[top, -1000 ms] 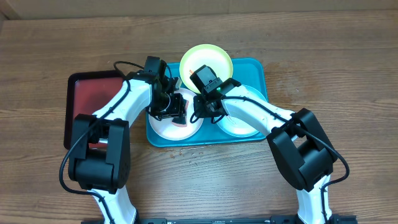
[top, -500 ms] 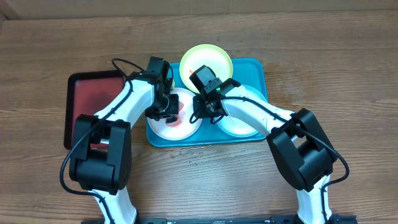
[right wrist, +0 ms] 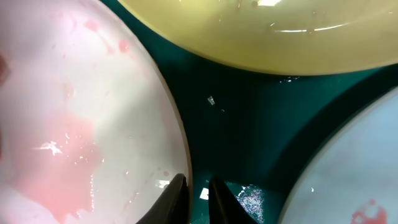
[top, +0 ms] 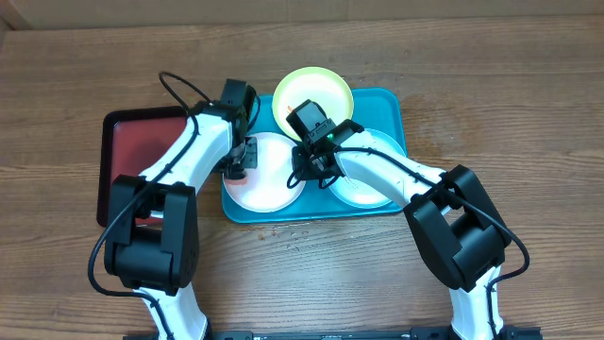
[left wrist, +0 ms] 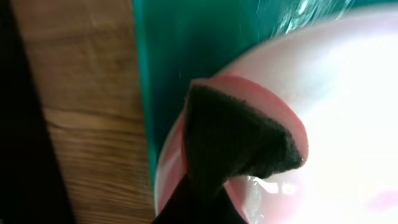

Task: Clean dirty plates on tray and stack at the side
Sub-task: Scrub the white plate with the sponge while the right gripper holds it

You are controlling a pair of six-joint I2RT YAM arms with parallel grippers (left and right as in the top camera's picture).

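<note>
Left gripper [top: 237, 162]: pressed together on a sponge [left wrist: 236, 137], at the white plate's [top: 274, 179] 9 o'clock rim.
Right gripper [right wrist: 196, 193]: pinched that plate's 3 o'clock rim.
Plates: white at the tray's [top: 392, 104] 8 o'clock, mint plate [top: 363, 189] at 4, yellow-green plate [top: 321, 90] overhanging 12.
Done: little, by my judgement; a pink film lay on the white plate and a red smear on the mint.
Left: wiping, then stacking; none stacked yet.

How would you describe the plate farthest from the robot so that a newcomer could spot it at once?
Find the big teal tray on the wooden table. The plate sits at its far edge. It alone is yellow-green; the other two plates are pale.
</note>
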